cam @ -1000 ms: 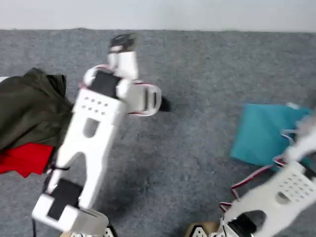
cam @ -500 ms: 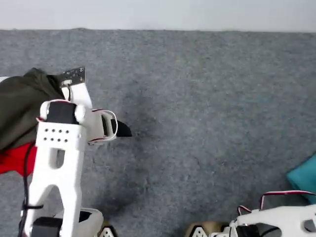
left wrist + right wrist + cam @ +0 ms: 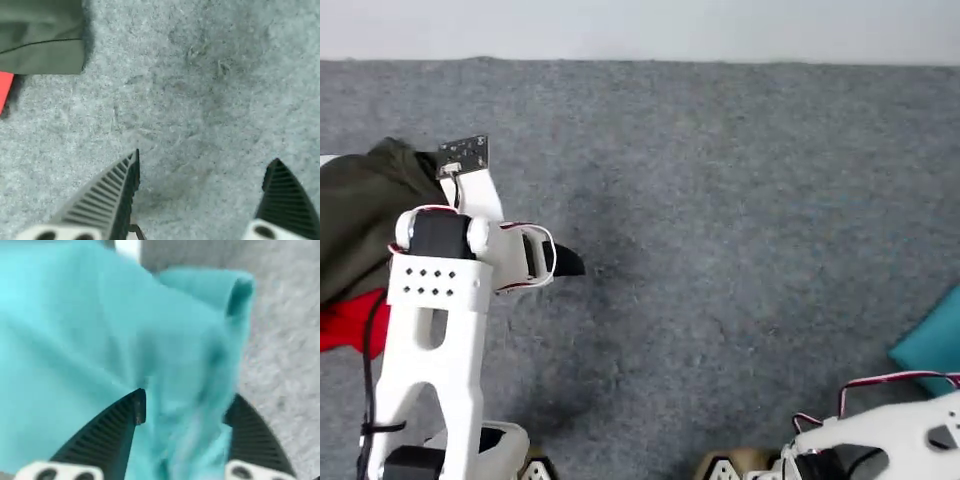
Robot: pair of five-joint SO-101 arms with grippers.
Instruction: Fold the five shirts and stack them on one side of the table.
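At the far left of the high view I have the dark green shirt (image 3: 360,215) lying in a loose heap, with the red shirt (image 3: 350,322) poking out beneath its lower edge. Both look unfolded to me, parked at that side as the waiting pile. The green one is too rumpled to give a clear long axis, though the heap runs roughly from the top of the frame downwards. Just right of it hangs my left gripper (image 3: 204,162), jaws spread wide and holding nothing, over bare grey table (image 3: 720,200). In its wrist view the green shirt's hem sits in the upper left corner, near but not touching. I judge it is placed there to go for the next shirt. The middle of the table is open, which suits it as a folding area. At the right edge, low in the high view, a corner of the teal shirt (image 3: 932,342) shows, its edge slanting up to the right. The rest is cut off, so I cannot tell its long axis. My right gripper (image 3: 186,407) has a bunched fold of that shirt between its jaws and appears to be letting go of it, probably after dragging it.
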